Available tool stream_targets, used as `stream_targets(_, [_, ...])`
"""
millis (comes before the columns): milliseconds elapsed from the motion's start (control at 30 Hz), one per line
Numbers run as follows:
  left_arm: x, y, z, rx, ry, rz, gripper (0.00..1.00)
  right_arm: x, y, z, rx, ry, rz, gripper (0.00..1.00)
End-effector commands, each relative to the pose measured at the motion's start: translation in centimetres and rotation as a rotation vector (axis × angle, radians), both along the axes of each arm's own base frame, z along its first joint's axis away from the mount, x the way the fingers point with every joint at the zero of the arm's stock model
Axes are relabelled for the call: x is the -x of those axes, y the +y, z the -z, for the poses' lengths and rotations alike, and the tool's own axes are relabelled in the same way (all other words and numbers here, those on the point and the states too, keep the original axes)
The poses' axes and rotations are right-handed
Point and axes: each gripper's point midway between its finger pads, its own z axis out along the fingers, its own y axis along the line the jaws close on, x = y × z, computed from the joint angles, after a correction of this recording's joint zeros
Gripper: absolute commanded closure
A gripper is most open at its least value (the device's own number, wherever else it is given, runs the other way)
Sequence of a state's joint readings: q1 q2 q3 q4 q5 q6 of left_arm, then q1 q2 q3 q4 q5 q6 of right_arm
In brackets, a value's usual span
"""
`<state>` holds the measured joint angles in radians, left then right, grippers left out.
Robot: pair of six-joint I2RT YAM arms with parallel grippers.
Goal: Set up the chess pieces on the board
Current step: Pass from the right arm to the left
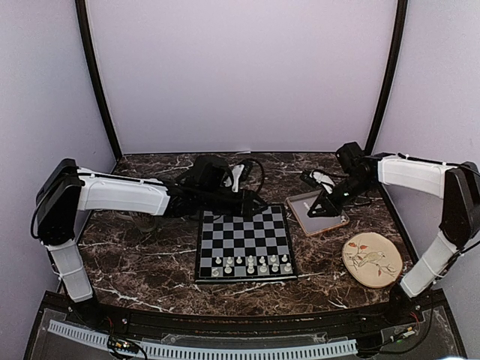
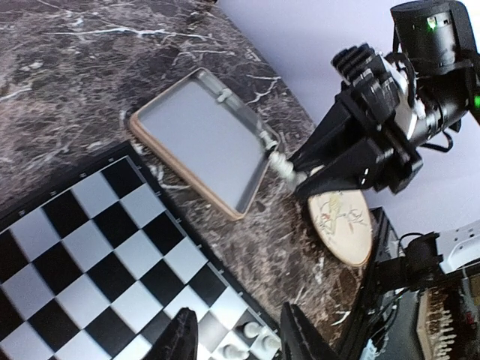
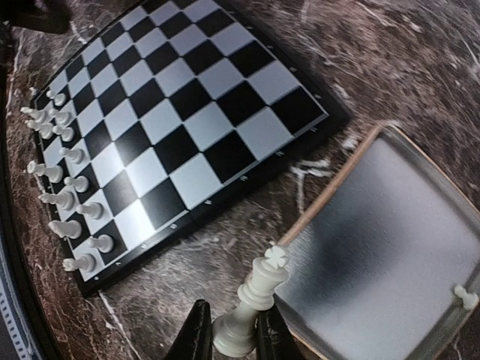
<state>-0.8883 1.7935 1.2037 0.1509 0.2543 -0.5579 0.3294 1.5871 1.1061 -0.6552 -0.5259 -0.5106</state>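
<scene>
- Top view: the board (image 1: 244, 229) sits in the middle of the tabletop (image 1: 142, 255). The white chess pieces (image 1: 251, 262) fill most of its two near ranks, and the far half is bare. The tray (image 1: 337, 223) is just right of the board, with the bird plate (image 1: 371, 259) nearer and further right. The right fingers (image 1: 324, 204) are raised well up at the tray, and the left fingers (image 1: 247, 201) hover at the board's far edge.
- Left wrist: the left fingers are spread with nothing between them, over a board corner with the set pieces away at the board's near end.
- Right wrist: the right fingers are pinching a king (image 3: 256, 296) by its base. It is tilted, just off the tray's rim and over the tabletop. It's lifted clear. One small piece (image 3: 465, 296) lies in the tray's corner, type unclear.
- Step, my read: the king is grabbed and the handover to the left fingers comes next.
- Next move needs: bring the king to the left fingers, let them close on it, then open the right fingers. The low, tilted grip may let it swing.
</scene>
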Motion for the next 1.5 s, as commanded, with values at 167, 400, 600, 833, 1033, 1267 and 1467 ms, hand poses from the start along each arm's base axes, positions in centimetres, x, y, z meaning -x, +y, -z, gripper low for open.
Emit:
stream_targets(167, [0.0, -6.7, -1.7, 0.326, 0.178, 0.101, 0.61, 3.5, 6.0, -2.9, -0.129, -0.013, -0.207, 0.89])
stream_targets(400, [-0.3, -8.0, -1.4, 0.408, 0.226, 0.124, 0.61, 4.1, 7.2, -3.6, -0.129, -0.020, -0.245, 0.88])
stream_targets(600, [-0.1, -8.5, -1.7, 0.445, 0.246, 0.148, 0.61, 4.4, 7.5, -3.6, -0.135, -0.009, -0.253, 0.88])
stream_targets(833, [-0.2, -7.7, -1.3, 0.485, 0.265, 0.103, 0.60, 4.2, 7.5, -3.8, -0.128, -0.011, -0.242, 0.88])
stream_targets(1033, [-0.1, -7.9, -2.6, 0.569, 0.243, 0.130, 0.58, 4.7, 7.8, -4.2, -0.157, 0.009, -0.260, 0.88])
stream_targets(1267, [-0.6, -8.3, -1.6, 0.549, 0.272, 0.111, 0.60, 5.1, 8.0, -4.6, -0.177, 0.021, -0.277, 0.88])
stream_targets(1467, [-0.3, -8.5, -1.3, 0.548, 0.286, 0.127, 0.70, 5.0, 8.0, -4.5, -0.174, 0.022, -0.269, 0.88])
